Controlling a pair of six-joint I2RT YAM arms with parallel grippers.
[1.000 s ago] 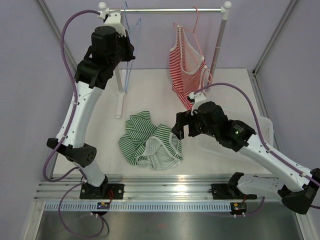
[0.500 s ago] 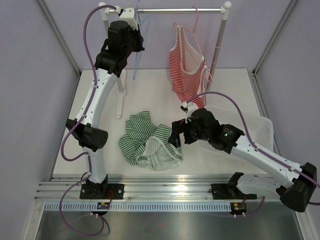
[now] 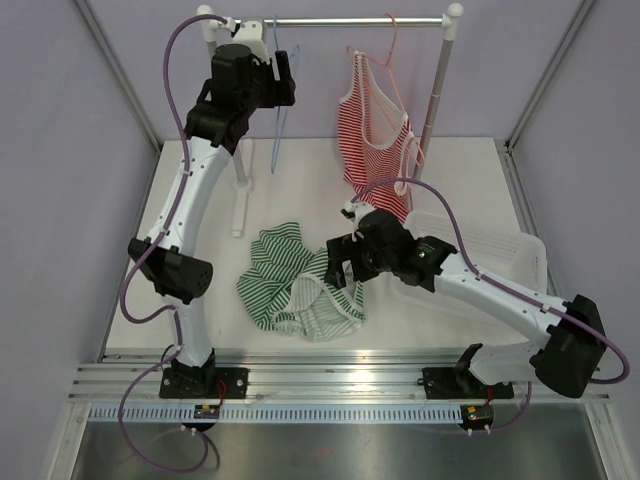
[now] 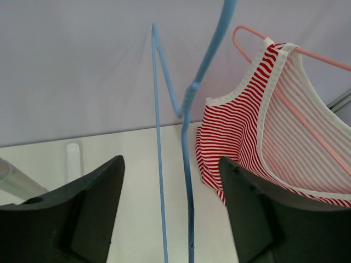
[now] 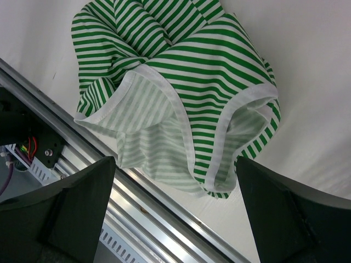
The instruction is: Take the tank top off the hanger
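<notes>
Tank top (image 3: 372, 140) in red and white stripes, a thin ribbed knit with white binding at the neck and armholes, hangs on the pink wire hanger (image 3: 392, 50). That hanger is hooked over the metal rail (image 3: 340, 20), towards the rail's right post.

Your left tool (image 3: 285, 80) sits just under the rail's left end with its dark fingers spread wide, holding nothing. Beside it an empty blue wire hanger (image 3: 277, 110) hangs from the rail.

Below the rail, on the white bench (image 3: 300, 190), a green-striped top (image 3: 300, 285) lies crumpled in soft folds. Your right tool (image 3: 340, 265) hovers at its right edge, wide open and empty. A white mesh basket (image 3: 490, 250) stands under the rail's right post.

Since a second ago, your left arm has slid right to the blue hanger. Your right arm has swung left over the green-striped top. The tank top has not moved.

The left wrist view alone shows the blue hanger (image 4: 187, 181) framed between the left tool (image 4: 170, 181) fingers, touching neither. It also shows the tank top (image 4: 241, 142) with the pink hanger (image 4: 307, 127) running inside it. The right wrist view alone shows the green-striped top (image 5: 181, 82) lying inside out at its lower edge, paler there, under the right tool (image 5: 174, 164).
</notes>
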